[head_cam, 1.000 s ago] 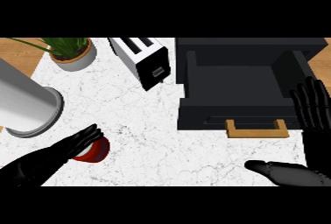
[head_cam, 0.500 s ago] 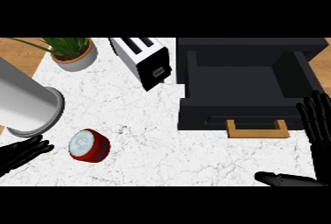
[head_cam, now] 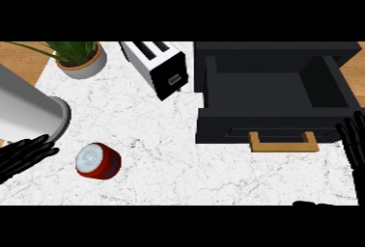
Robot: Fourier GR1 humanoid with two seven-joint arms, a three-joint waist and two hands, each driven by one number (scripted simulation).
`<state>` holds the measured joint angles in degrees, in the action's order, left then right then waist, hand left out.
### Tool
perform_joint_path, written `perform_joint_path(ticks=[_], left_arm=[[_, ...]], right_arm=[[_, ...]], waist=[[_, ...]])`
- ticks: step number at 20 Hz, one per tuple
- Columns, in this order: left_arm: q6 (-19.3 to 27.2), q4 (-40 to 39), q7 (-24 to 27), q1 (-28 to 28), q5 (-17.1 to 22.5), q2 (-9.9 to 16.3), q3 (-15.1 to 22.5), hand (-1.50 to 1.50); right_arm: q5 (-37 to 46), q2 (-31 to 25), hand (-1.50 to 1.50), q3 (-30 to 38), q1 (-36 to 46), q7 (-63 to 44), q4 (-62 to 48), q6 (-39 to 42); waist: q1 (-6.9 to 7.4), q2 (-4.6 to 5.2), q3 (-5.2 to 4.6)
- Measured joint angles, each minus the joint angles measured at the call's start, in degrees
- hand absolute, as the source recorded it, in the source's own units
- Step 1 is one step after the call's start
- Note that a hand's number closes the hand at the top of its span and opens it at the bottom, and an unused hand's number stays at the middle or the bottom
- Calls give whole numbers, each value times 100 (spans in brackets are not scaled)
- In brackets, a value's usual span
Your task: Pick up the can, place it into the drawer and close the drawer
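A red can with a silver top stands on the white marble counter at the lower left. The black drawer at the upper right is pulled open, with nothing showing inside, and a tan handle on its front. My left hand lies at the left edge, fingers straight and pointing toward the can, a short gap apart from it. My right hand shows at the right edge beside the drawer front, fingers straight and pointing up; it holds nothing.
A large silver cylinder stands at the left, just above my left hand. A potted plant sits at the back left. A toaster stands between the plant and the drawer.
My left hand has drawn back from the can to the left edge, uncovering it. My right hand has slid toward the right edge and lower out of view.
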<state>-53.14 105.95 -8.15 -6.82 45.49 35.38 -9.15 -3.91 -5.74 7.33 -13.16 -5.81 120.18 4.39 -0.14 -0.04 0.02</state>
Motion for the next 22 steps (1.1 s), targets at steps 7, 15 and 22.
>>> perform_joint_path(ticks=[7,15,22], left_arm=[[-184,-560,-23,478,-725,-646,77,-150],[-530,-1185,504,667,-1958,-1327,-108,-150],[-574,-1710,1028,839,-3019,-1677,-254,-150]], right_arm=[[81,93,-150,51,-239,241,-25,166],[223,267,-150,50,-383,542,-164,291],[78,140,-150,356,-186,544,-383,456]], waist=[[-12,2,-1],[-6,1,-3],[-4,3,-4]])
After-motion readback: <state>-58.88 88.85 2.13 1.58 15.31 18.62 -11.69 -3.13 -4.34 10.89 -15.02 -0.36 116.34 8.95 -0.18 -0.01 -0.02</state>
